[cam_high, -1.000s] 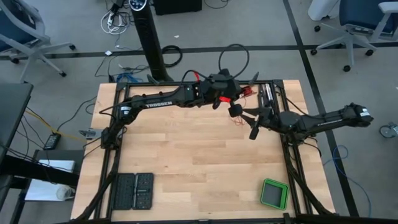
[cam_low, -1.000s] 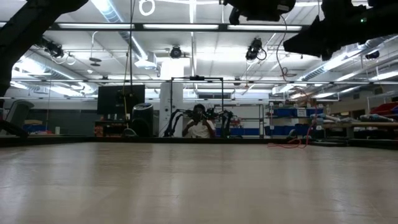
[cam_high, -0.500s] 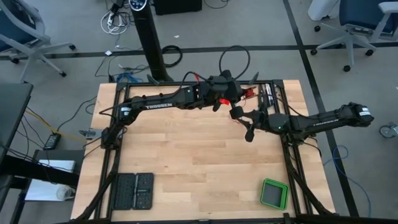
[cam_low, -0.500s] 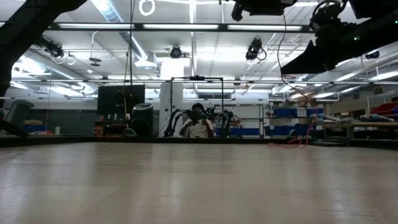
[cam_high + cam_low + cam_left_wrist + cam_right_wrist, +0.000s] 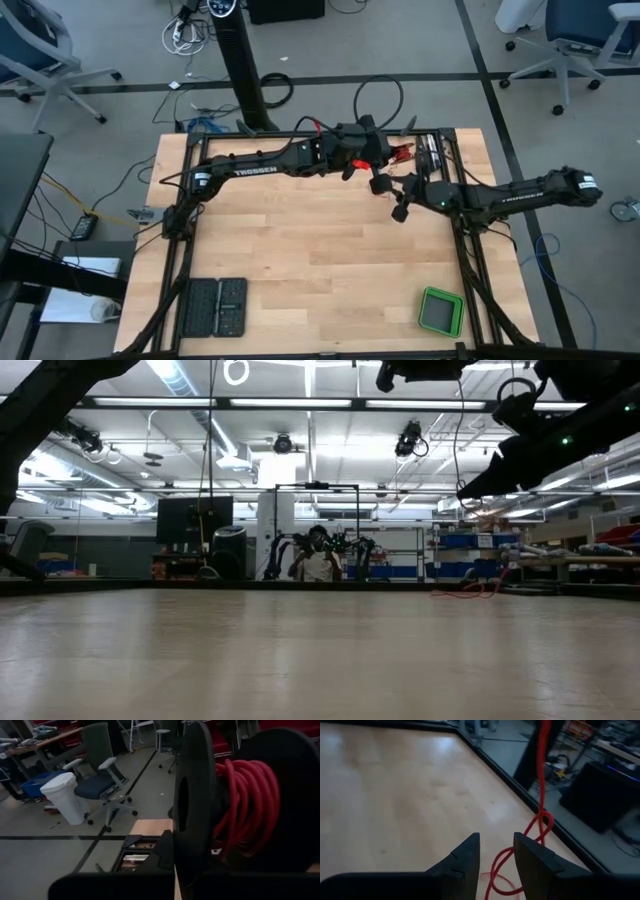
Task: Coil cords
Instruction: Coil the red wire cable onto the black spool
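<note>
The red-orange cord (image 5: 245, 805) is partly wound on a black spool (image 5: 195, 805). My left gripper (image 5: 380, 155) holds that spool up over the table's far right part. From there the cord hangs down (image 5: 542, 765), and its slack loops (image 5: 540, 827) lie on the wood by the table's right edge (image 5: 465, 592). My right gripper (image 5: 496, 836) is open and hovers well above the table, over those loops (image 5: 398, 210). I see nothing between its fingers. My left gripper is shut on the spool, which stands lifted clear of the table with its flange (image 5: 192, 780) upright. The spool itself hides the fingers, so which part of it they have does not show.
A green-rimmed box (image 5: 440, 312) sits at the near right and two black trays (image 5: 213, 307) at the near left. Black frame rails (image 5: 462, 240) run along the table's right side. A person (image 5: 318, 565) sits in the room beyond the far edge.
My right gripper has sunk toward the table and shifted a little toward the left, rolling as it went. It now points at the cord loops lying on the wood.
</note>
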`<state>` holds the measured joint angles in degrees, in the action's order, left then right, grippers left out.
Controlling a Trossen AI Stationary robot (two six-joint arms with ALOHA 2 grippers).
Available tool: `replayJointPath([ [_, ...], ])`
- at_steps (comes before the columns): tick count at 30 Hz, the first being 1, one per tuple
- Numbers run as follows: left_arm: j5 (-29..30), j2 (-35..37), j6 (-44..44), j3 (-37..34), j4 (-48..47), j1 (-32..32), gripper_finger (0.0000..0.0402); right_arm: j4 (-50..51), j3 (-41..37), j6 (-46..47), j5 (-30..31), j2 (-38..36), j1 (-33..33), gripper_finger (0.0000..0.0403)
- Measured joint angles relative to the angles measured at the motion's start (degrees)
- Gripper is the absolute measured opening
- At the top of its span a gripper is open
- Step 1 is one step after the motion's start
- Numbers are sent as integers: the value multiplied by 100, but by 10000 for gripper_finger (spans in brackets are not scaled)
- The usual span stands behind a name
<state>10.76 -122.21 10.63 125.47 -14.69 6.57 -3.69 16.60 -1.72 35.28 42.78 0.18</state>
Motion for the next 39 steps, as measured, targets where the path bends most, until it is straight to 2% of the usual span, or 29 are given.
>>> replayJointPath([
  [3,1,0,-33,0,-4,1,3,-79,0,1,-5,-6,-71,117],
  [9,43,0,-28,0,-165,19,3,-50,0,169,-530,-175,146,114],
  [13,138,0,-24,0,-273,49,3,-64,0,179,-528,-446,332,114],
  [19,150,0,-23,0,-274,57,3,-45,0,14,-161,-749,396,113],
  [25,146,0,-22,0,-212,55,3,-72,0,130,-479,-637,367,113],
  [36,92,2,-21,0,-17,44,3,-49,0,143,-495,-182,115,111],
  [39,94,0,-20,0,-49,44,3,-47,0,125,-497,-170,112,92],
])
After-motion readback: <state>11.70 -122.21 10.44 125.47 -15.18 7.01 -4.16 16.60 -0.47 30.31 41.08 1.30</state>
